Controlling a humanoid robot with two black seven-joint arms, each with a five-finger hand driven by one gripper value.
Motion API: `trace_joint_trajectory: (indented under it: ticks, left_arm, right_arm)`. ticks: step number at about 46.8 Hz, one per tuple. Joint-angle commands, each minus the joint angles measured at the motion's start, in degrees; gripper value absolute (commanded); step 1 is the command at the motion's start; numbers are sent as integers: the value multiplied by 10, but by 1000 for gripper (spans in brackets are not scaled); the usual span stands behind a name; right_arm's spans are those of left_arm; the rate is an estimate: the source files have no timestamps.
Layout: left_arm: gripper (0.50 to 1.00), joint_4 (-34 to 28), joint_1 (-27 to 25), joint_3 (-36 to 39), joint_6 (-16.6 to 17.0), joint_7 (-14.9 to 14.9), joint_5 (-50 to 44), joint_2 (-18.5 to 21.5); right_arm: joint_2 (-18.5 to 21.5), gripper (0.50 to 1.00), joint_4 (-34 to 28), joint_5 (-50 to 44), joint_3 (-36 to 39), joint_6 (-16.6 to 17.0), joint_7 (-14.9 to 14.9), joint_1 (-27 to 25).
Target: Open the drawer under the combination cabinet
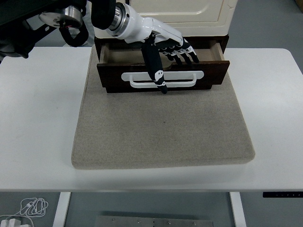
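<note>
Dark wood drawer (208, 75) sits pulled partway out from under the cream cabinet (177, 12), at the far edge of the beige mat (161, 127) on the white tabletop (38, 118). Drawer front faces the near edge and carries a white loop handle (184, 79) running across it; the open tray behind the front shows a pale interior. Left robot hand (163, 45) comes in from the upper left, white shell with black fingers (184, 52), hanging over the open drawer just behind the front panel, roughly mid-width. Fingers are loosely extended and spread, gripping nothing; 4 point toward the right over the tray, above the front's top edge and clear of the handle. The thumb (155, 71) hangs down in front of the panel and crosses the handle, its tip just below the lower bar; contact with the handle cannot be told from this view. Right robot hand is out of frame. Mat lies roughly centred on the tabletop.
</note>
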Motion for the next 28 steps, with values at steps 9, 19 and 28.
trace_joint_trajectory:
  ticks: [9,19,28]
  left_arm:
    - [1000,6,-1,-112,-12,0,-11,3]
    - [1000,23,-2,-245,-13,-26,-20,3]
    - [1000,76,-22,-343,-9,-78,-20,20]
  right_arm:
    - [0,926,0,0,0,0,0,0]
    - [0,926,0,0,0,0,0,0]
    - [0,926,0,0,0,0,0,0]
